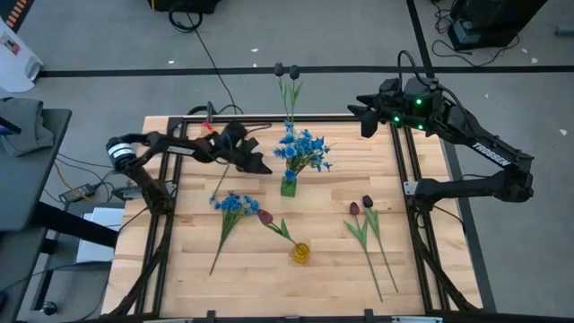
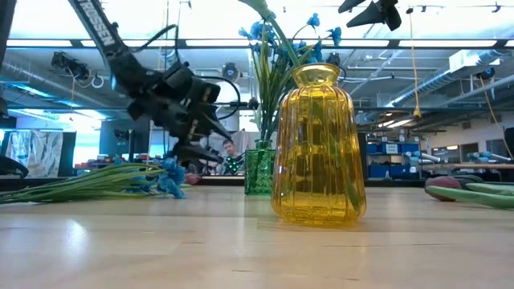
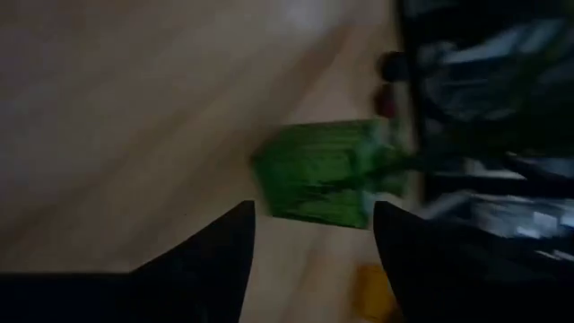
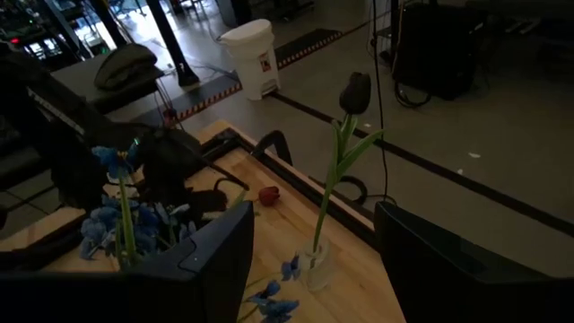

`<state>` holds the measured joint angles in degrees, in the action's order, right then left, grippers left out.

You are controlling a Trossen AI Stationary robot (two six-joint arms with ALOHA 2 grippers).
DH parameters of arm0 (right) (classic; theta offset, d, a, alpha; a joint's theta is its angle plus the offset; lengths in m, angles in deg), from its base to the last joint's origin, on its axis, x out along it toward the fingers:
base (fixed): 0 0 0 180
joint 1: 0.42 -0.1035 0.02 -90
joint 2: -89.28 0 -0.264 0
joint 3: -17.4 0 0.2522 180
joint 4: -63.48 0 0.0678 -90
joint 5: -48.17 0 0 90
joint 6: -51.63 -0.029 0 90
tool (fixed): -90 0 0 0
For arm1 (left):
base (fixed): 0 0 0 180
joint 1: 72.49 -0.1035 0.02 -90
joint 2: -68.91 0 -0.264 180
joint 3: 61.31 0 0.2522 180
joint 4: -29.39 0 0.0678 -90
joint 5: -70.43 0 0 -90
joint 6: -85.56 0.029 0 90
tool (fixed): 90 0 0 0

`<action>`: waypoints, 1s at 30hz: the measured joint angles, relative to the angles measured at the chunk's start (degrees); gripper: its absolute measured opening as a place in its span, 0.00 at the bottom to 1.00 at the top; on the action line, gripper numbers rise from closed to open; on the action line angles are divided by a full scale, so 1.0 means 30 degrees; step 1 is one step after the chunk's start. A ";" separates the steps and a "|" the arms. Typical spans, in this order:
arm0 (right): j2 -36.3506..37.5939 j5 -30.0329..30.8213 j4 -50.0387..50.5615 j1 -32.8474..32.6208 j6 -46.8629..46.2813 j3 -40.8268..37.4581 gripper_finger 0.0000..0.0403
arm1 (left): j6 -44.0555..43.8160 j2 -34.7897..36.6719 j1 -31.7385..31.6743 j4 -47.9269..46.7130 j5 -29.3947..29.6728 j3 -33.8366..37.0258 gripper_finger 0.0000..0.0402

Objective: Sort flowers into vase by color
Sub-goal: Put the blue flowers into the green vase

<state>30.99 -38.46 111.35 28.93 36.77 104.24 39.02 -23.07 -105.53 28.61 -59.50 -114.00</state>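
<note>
A pale wooden counter (image 1: 332, 269) with a black metal frame stands on a grey floor (image 1: 108, 90) crossed by dark tape lines and cables. Near its middle a small green vase (image 1: 288, 186) holds a spray of blue flowers (image 1: 302, 150), and at the 12 o'clock edge two dark-headed stems stand upright in a small clear vase (image 4: 316, 267). Toward 6 o'clock sits a yellow ribbed vase (image 2: 318, 148) with one dark red bud (image 1: 266, 218) leaning out of it, its stem inside the vase. A loose blue spray (image 1: 235, 204) lies flat toward 8 o'clock, and one dark red and one black tulip-like flower (image 1: 362, 209) lie flat toward 4 o'clock. The left pincer (image 1: 260, 164) hangs above the counter just at 9 o'clock of the green vase, fingers apart and holding nothing. The right pincer (image 1: 360, 114) waits high over the 1 o'clock corner, its fingers spread and empty. Beyond the counter the low view shows an open workshop with exposed ceiling ducts (image 2: 48, 80), bright strip lights and a person (image 2: 230, 152) far behind. A white bin (image 4: 251, 56) stands on the floor past the far edge.
</note>
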 joint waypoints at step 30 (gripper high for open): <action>-0.0015 -0.0156 0.3975 0.0000 -0.2015 0.0000 0.60 | 0.9226 0.5642 0.2312 -2.3813 1.2554 -0.8091 0.58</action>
<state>30.95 -38.92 123.27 28.93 30.73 104.24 66.70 -6.14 -98.60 -42.83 -21.83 -138.27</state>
